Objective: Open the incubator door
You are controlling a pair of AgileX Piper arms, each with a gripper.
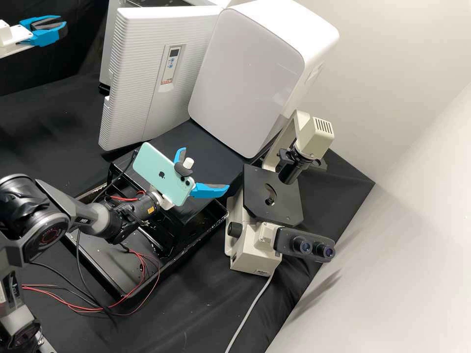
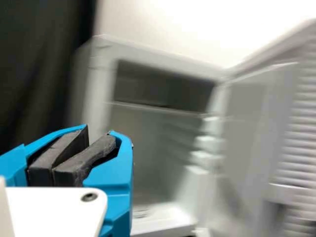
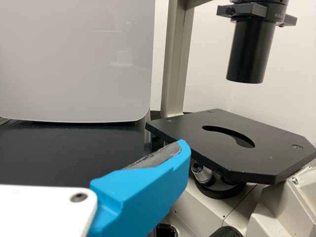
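Note:
The incubator door (image 1: 140, 73), white and ridged with a small control panel, stands swung open in the high view, the incubator body (image 1: 109, 44) partly hidden behind it. At the upper left edge, to the left of the door and apart from it, is my left gripper (image 1: 63, 28). In the left wrist view the left gripper (image 2: 98, 139) is shut on nothing, before the open incubator chamber (image 2: 153, 143), with the door (image 2: 298, 123) to one side. My right gripper (image 1: 205, 177) stands open below the door; in the right wrist view the right gripper (image 3: 148, 185) shows one finger.
A white rounded box (image 1: 245, 78) stands beside the door. A microscope (image 1: 270, 196) is on the bench near the right gripper. A mint phone (image 1: 159, 171) sits on the right arm, above a black tray (image 1: 117, 289) with red wires.

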